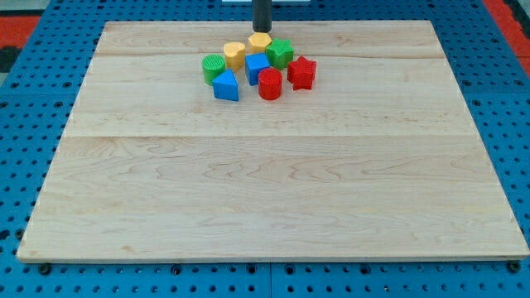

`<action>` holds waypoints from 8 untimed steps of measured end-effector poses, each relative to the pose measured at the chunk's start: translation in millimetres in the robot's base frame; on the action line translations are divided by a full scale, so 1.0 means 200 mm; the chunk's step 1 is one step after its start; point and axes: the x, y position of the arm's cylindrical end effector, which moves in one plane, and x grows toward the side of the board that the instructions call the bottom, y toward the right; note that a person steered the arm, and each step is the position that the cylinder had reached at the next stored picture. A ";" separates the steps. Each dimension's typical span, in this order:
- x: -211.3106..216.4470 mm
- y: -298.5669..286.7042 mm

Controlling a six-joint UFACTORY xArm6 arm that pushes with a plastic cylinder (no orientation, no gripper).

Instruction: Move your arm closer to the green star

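tabletop (273,190): pale wood, blocks clustered near the view's top | green star (279,53): on the cluster's upper right, touching the yellow block (259,42) | my tip (262,31): a bare rod without fingers, so no open or closed state; just behind the yellow block | step: final approach; next, a short move toward the view's right | obstacles: yellow block; red star (301,73) and blue block (257,68) close by

A pale wooden counter (273,190) with fine grain lay on a blue pegboard (33,165) dotted with holes. Blocks were two yellow (234,55) (260,42), two green (214,68) (279,53), two blue (225,86) (257,68) and two red (270,84) (301,73). The rod (262,12) was dark.
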 end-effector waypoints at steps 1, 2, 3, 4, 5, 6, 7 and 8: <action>0.00 -0.02; 0.00 -0.02; -0.01 -0.02; -0.05 -0.03; -0.05 -0.03; -0.05 -0.02; -0.05 -0.01; -0.05 -0.02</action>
